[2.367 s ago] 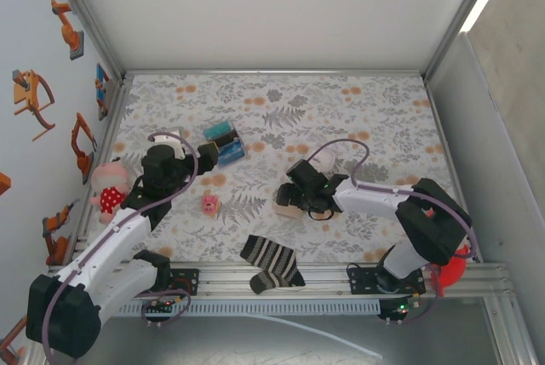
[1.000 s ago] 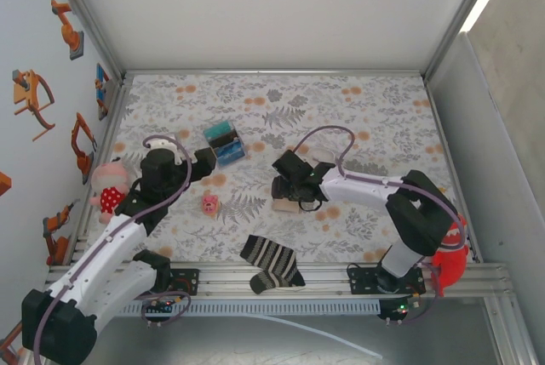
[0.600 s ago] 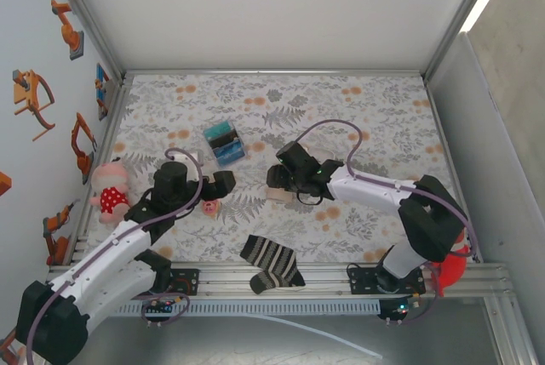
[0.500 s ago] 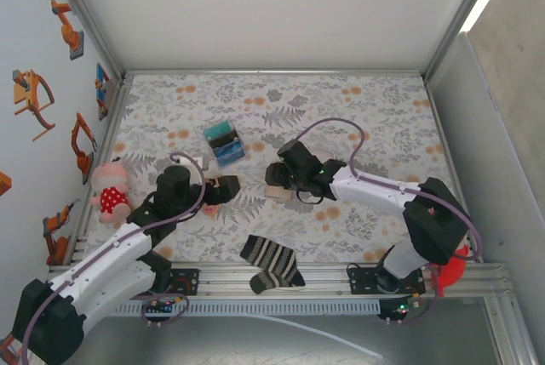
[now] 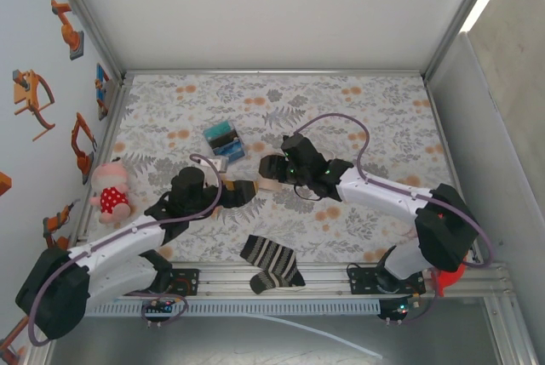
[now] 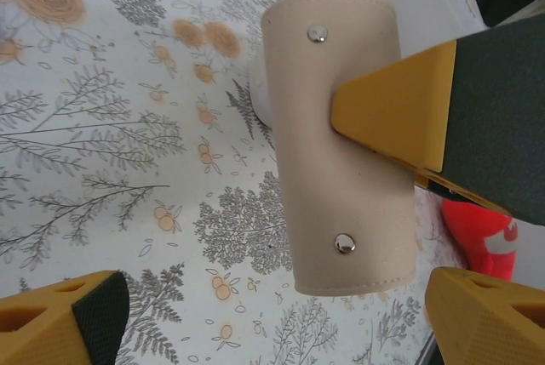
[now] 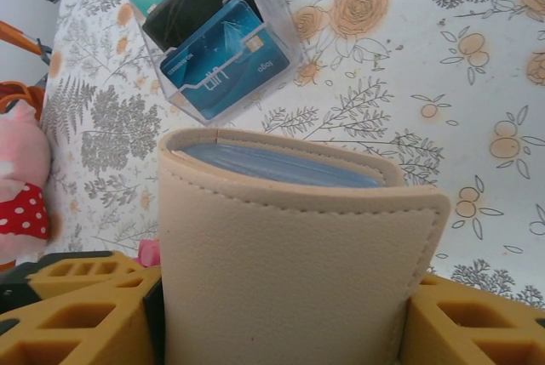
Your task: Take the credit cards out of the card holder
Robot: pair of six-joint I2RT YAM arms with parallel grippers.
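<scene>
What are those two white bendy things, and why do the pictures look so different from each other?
They are two robot arms bolted to the near edge of a table with a flowery cloth. One picture looks down from above. The other two come from small cameras on the arms' wrists, so things look huge.

The right arm's fingers are closed on a folded tan card holder, lifted off the cloth. A blue-grey edge peeks out at its top. The left arm's fingers are spread wide, reaching toward that holder.

On the cloth lie a clear box with a teal, a black and a blue card in it, a striped sock and a pink doll in a red spotted dress.
</scene>
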